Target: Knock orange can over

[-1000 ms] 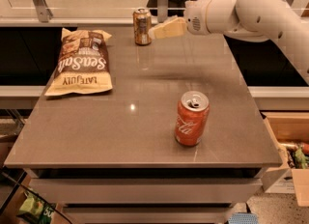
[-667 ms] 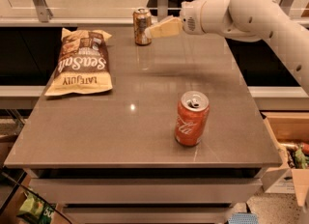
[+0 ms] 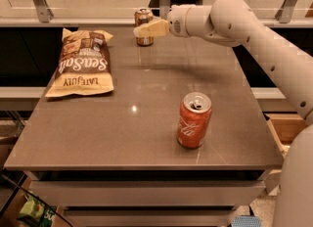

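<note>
Small upright bronze-toned orange can (image 3: 143, 16) with a silver rim stands at 12 o'clock on the flat grey-brown table (image 3: 122, 138), close to the far edge. The pale beige wedge-shaped gripper (image 3: 142, 30) on the thick white arm (image 3: 244, 25) sits at the can's mid-height. Its tip overlaps the can's front, coming in from the can's 3 o'clock side; touching or just in front, can't tell. Can't tell either whether the gripper is open or closed. Key relation for you: the can's long axis is vertical and the gripper reaches in horizontally from 3 o'clock, so a sideways push toward 9 o'clock should tip it, as I judge it. Leave the brighter red-orange can with white script (image 3: 194, 121) at 5 o'clock alone; it's well apart. The brown-and-cream crinkly chip bag (image 3: 80, 64) lies flat at 10 o'clock, so watch for the can rolling that way.
</note>
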### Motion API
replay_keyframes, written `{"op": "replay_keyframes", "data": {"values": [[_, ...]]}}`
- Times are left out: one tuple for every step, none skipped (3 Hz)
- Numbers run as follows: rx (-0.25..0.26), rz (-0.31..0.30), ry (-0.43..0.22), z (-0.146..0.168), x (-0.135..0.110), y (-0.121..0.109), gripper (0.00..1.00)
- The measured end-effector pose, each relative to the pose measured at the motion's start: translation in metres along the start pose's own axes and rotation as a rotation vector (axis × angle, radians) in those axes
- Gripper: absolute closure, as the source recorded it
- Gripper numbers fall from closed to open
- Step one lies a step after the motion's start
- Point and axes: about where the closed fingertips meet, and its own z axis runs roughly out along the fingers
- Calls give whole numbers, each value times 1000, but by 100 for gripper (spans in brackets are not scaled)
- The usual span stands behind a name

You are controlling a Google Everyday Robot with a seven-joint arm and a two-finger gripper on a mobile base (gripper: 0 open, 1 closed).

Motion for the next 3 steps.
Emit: {"op": "replay_keyframes", "data": {"values": [[0,0,0,0,0,0,0],[-14,27,-3,16,10,-4,0],[-46,65,1,48,28,-12,0]]}}
